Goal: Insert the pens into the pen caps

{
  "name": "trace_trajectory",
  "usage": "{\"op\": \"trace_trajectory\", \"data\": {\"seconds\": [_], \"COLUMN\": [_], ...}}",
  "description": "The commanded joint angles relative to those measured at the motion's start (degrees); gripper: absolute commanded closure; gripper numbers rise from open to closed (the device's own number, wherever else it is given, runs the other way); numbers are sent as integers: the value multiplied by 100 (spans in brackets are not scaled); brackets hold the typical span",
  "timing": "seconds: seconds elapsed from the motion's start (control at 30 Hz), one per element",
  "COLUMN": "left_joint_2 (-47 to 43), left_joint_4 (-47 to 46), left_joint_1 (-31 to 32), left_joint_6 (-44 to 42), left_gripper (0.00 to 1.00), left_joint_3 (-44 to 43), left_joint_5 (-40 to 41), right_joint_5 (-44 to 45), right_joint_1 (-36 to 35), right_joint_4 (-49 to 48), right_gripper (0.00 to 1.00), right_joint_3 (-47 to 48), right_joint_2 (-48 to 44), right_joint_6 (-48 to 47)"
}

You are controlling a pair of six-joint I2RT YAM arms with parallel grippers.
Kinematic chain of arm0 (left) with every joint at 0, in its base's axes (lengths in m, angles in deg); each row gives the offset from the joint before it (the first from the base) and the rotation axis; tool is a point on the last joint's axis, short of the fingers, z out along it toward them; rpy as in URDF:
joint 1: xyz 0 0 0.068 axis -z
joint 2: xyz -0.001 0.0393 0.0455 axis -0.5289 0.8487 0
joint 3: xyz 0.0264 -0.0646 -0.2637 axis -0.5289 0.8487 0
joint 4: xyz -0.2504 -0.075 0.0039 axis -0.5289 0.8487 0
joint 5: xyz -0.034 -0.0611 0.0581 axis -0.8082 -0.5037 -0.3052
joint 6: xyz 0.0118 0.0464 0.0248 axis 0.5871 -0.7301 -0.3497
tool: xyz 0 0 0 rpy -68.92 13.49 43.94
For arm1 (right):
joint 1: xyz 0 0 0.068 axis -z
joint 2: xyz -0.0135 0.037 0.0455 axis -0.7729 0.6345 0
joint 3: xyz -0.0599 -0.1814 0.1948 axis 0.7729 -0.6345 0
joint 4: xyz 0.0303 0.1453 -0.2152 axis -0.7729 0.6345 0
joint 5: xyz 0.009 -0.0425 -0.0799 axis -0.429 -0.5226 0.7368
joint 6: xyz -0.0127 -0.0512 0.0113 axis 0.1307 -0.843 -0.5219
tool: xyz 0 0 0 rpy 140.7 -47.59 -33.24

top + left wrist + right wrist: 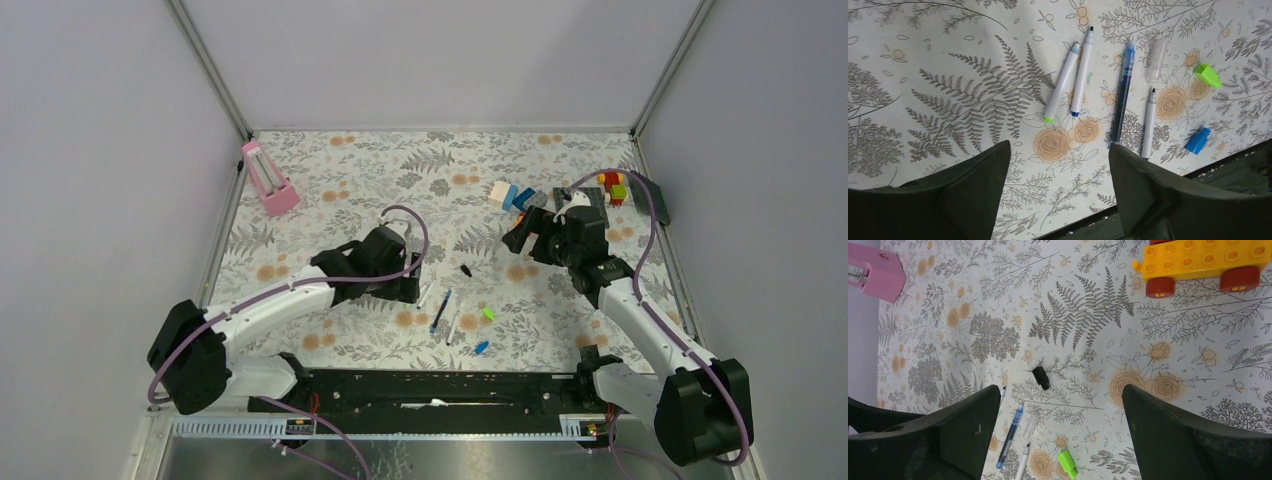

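Four pens lie uncapped on the floral mat between my arms. In the left wrist view there are two white pens (1061, 82) (1081, 72) side by side, a dark blue pen (1123, 92) and a third white pen (1148, 122). A green cap (1207, 75), a light blue cap (1197, 140) and a clear cap (1155, 60) lie to their right. A black cap (1041, 378) lies apart, farther back. No dark blue cap shows. My left gripper (1059, 146) is open and empty just short of the pens (440, 310). My right gripper (1060, 387) is open and empty above the mat near the black cap (466, 270).
A pink holder (268, 178) stands at the back left. Coloured toy bricks (512, 196) and a dark plate with more bricks (612, 188) sit at the back right. A yellow wheeled brick (1198, 262) lies close to my right gripper. The mat's near edge (1148, 187) runs just in front of the pens.
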Motion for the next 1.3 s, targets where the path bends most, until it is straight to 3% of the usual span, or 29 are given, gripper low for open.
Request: {"op": "trace_trajectory", "data": {"seconds": [0.0,0.27,0.57,0.83,1.27], "left_joint_2": [260,664,1230,1685,1957], "left_joint_4": [-394,-550,-669,-695,-826], "left_joint_1": [215,444,441,434,415], "left_joint_6": [-149,-143,-281,-488,-572], "left_gripper": [24,36,38,48,54], "left_joint_3": [-165,-242,-405,-568,-557], "left_joint_5": [-58,221,793,1031,921], "right_joint_5": [35,110,727,655,653], "right_joint_1": [15,-48,-736,-941,-1017], "right_joint_4": [-78,321,1181,1215,1207], "right_gripper": [2,2,1,1,1], "right_joint_3": [112,168,787,851,787], "right_joint_2": [79,162,580,669,710], "right_joint_6": [-173,-296,-519,-503,-509]}}
